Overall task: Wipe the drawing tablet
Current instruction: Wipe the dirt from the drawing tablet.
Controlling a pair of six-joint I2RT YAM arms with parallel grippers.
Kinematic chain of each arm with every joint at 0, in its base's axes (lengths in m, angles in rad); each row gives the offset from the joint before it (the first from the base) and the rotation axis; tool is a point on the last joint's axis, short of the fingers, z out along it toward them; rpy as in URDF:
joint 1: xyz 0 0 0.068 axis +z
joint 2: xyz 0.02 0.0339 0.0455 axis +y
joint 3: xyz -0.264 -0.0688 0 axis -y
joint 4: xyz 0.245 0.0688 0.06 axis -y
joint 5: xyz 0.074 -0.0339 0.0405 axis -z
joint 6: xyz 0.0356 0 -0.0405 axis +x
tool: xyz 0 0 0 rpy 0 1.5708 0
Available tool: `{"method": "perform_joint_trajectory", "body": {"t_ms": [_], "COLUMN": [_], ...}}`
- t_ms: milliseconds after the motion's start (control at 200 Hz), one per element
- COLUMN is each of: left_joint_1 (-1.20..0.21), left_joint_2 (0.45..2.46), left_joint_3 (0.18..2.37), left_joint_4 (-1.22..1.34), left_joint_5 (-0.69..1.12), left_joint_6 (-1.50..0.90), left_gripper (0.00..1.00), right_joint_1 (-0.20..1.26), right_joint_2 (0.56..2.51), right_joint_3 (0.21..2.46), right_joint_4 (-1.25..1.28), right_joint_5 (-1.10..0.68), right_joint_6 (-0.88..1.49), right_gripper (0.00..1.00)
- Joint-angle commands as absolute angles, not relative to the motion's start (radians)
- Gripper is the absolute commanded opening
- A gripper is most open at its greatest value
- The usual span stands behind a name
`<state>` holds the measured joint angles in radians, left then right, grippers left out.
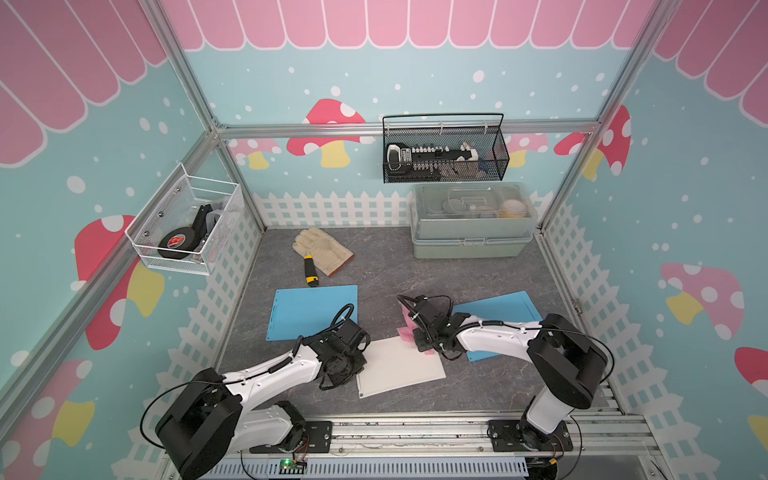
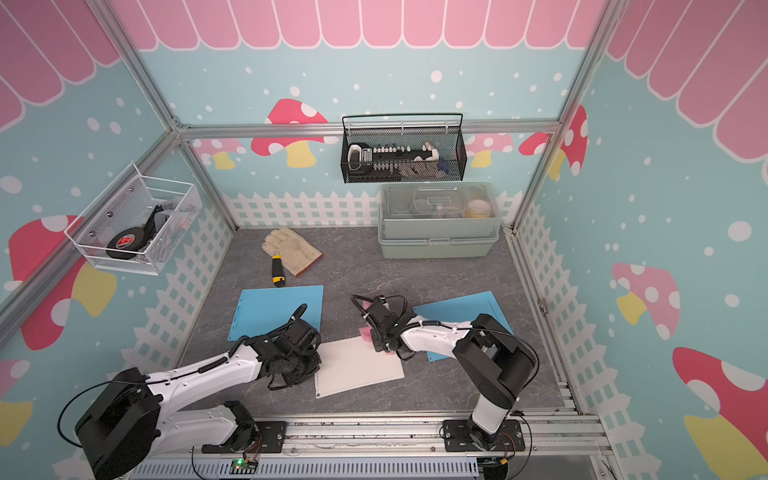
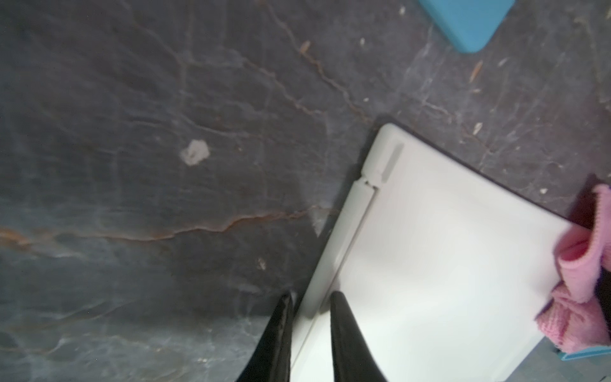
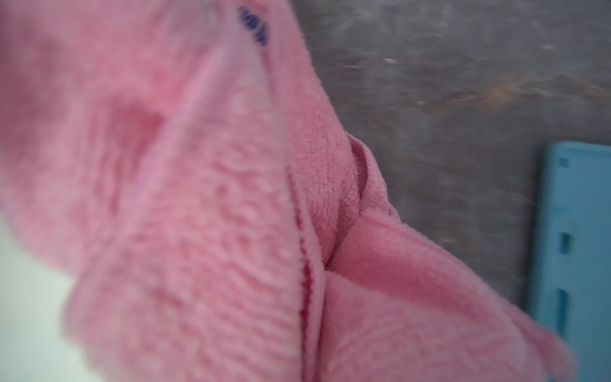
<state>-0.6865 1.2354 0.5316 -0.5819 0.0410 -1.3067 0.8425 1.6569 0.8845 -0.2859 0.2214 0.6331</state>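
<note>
Blurred close-up of crumpled pink cloth (image 4: 185, 215) filling most of the frame, stitched hem (image 4: 307, 264) along a fold, dark blue print (image 4: 254, 29) near one edge, grey marbled tabletop (image 4: 446, 115), blue mat (image 4: 575, 238) edge, patch of white drawing tablet (image 4: 23, 314).

Bright even light, soft shadows, bowed edges, wrist views blurred

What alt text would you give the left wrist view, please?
The left gripper, slightly open, straddles the edge of a white drawing tablet lying on a dark marbled table. A pink cloth overlaps the tablet's opposite edge; the corner of a blue mat shows beyond.
</note>
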Motion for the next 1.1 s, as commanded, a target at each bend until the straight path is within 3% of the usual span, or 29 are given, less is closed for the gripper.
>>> {"method": "perform_joint_trajectory", "body": {"t_ms": [0, 140, 230, 385, 545, 665, 936, 1096], "left_joint_1": [-0.686, -0.686, -0.688, -0.687, -0.688, -0.687, -0.688, -0.688], "left_joint_2": [1.301, 1.307, 1.306, 1.294, 1.292, 1.301, 1.319, 1.337], "left_joint_3": [0.456, 0.46, 0.454, 0.436, 0.426, 0.429, 0.437, 0.452], "left_joint_4": [-0.667, -0.656, -0.654, -0.647, -0.647, -0.644, -0.624, -0.614], "left_joint_5": [0.0, 0.002, 0.003, 0.004, 0.0, 0.001, 0.011, 0.015], "left_joint_6": [-1.334, -1.338, -1.343, -1.358, -1.363, -1.361, -1.364, -1.363], "left_gripper": [0.22, 0.22, 0.21, 0.21, 0.21, 0.21, 0.21, 0.2], "right_joint_1": [0.898, 1.072, 1.092, 0.98, 0.809, 0.777, 1.041, 1.033], "right_joint_2": [1.633, 1.75, 1.842, 1.885, 1.675, 1.583, 1.71, 1.701], "right_joint_3": [0.854, 1.016, 1.112, 1.118, 0.896, 0.826, 1.06, 0.94], "right_joint_4": [-0.329, -0.256, -0.226, -0.317, -0.394, -0.439, -0.416, -0.412], "right_joint_5": [0.233, 0.176, 0.116, 0.077, 0.138, 0.151, 0.113, 0.072], "right_joint_6": [0.61, 0.632, 0.683, 0.724, 0.668, 0.593, 0.681, 0.785], "right_gripper": [0.0, 0.0, 0.0, 0.0, 0.0, 0.0, 0.0, 0.0]}}
